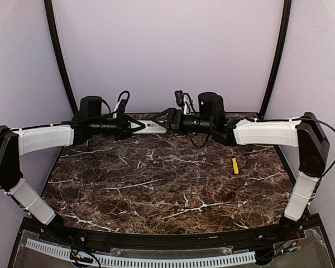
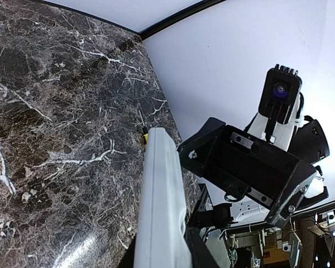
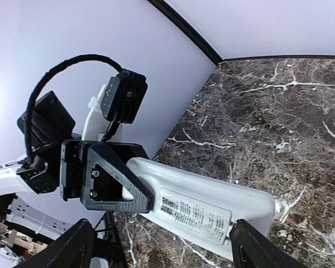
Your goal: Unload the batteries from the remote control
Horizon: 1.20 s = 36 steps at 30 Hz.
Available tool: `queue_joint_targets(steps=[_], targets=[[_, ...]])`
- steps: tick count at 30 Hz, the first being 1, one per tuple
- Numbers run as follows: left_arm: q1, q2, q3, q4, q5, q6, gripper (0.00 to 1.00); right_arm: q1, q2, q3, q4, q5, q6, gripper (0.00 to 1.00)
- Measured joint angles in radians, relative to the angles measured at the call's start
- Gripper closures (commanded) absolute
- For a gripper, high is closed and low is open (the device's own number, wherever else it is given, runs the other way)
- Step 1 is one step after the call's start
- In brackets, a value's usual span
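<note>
While left gripper clamps remote, right gripper gapes.

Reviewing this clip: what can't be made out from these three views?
- Batteries: in no view; the remote control shows only its labelled face to the right wrist camera and a plain side to the left.
- Left gripper: its fingers are cut off by the bottom edge of the left wrist view.
- Yellow stick: too small in the top view to identify.
</note>
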Motion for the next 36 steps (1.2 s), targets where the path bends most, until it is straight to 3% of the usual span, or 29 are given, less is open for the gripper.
queue_joint_targets(steps=[5, 16, 36], targets=[[0.000, -0.002, 0.000, 0.006, 0.013, 0.000, 1.00, -0.036, 0.000, -0.054, 0.130, -0.102, 0.100, 0.16], [0.005, -0.007, 0.000, 0.012, 0.023, 0.001, 1.00, -0.065, 0.033, -0.058, 0.233, -0.214, 0.161, 0.16], [0.007, -0.025, 0.000, 0.003, 0.047, 0.012, 1.00, -0.093, 0.044, -0.056, 0.299, -0.358, 0.170, 0.15]])
